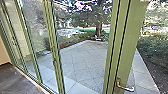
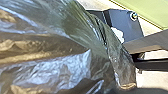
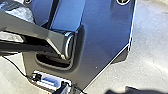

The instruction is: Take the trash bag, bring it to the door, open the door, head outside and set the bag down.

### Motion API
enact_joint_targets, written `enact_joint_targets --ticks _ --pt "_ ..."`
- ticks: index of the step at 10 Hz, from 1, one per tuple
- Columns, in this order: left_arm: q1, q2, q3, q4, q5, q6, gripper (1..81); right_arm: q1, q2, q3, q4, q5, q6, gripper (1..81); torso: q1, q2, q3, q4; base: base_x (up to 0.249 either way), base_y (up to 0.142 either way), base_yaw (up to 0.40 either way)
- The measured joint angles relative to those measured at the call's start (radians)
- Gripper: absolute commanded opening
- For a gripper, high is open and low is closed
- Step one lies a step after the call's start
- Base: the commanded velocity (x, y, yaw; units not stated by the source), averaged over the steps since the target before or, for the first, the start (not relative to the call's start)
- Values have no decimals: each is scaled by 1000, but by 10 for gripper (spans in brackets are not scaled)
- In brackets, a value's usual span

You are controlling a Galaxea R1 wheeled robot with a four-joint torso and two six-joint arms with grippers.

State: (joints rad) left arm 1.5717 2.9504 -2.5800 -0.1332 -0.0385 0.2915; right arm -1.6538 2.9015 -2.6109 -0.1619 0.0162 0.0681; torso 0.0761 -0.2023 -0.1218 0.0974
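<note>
Green-framed glass doors [image 1: 122, 37], viewed from the indoor side; dark floor [image 1: 15, 80] at near left, paved terrace [image 1: 82, 57] beyond, tree trunk [image 1: 99, 29] at far centre. Lever door handle [image 1: 126, 88] at near right, mounted on the broad green upright, long axis roughly crosswise and directed right. Trash bag [image 2: 50, 62], dark and glossy, very near in the left wrist view, with folds drawn toward a narrower end; probably carried by the left gripper, judging from this closeness, but with the grip itself impossible to make out. Right gripper likewise of unknown state, whether wide or narrow. Governing relation, as a judgement: lever to the right, bag on the left side; right gripper therefore probably nearer for any work on the lever.
</note>
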Motion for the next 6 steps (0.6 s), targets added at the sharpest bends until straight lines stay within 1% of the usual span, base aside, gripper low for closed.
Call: enact_joint_targets --ticks 6 --pt "0 7 -7 0 -2 -1 10 0 2 0 0 0 4 811 0 0 0 0 0 0 0"
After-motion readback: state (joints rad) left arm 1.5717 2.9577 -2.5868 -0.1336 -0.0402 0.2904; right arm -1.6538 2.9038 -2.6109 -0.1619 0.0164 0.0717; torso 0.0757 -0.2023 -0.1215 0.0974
